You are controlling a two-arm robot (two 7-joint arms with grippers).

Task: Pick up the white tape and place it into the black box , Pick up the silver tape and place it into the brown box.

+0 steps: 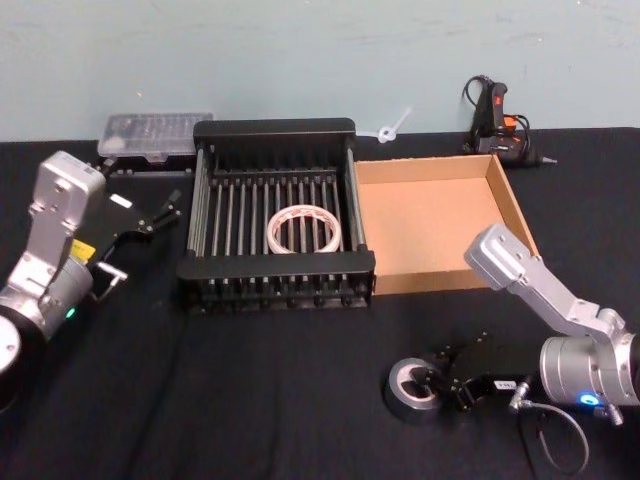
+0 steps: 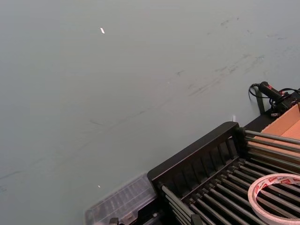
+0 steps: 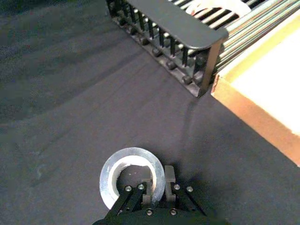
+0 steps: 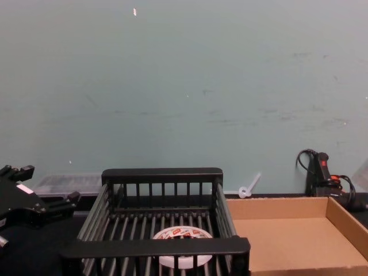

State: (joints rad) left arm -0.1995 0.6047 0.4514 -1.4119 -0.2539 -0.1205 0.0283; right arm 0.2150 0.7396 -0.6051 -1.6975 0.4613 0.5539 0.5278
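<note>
The white tape [image 1: 303, 229] lies flat on the slatted floor of the black box [image 1: 275, 128], and the chest view shows the white tape [image 4: 183, 236] with its red print. The silver tape [image 1: 410, 388] rests on the black cloth in front of the brown box [image 1: 430, 215]. My right gripper [image 1: 437, 383] is low at the roll's right side. In the right wrist view its fingers [image 3: 169, 177] straddle the wall of the silver tape [image 3: 123, 165], one inside the ring, one outside, shut on it. My left gripper [image 1: 160, 212] hangs open left of the black box.
A clear plastic case [image 1: 155, 135] sits behind the black box at the left. A glue gun [image 1: 497, 120] with its cord lies at the back right, and a white plastic piece [image 1: 392, 128] by the wall. Open black cloth stretches along the table's front.
</note>
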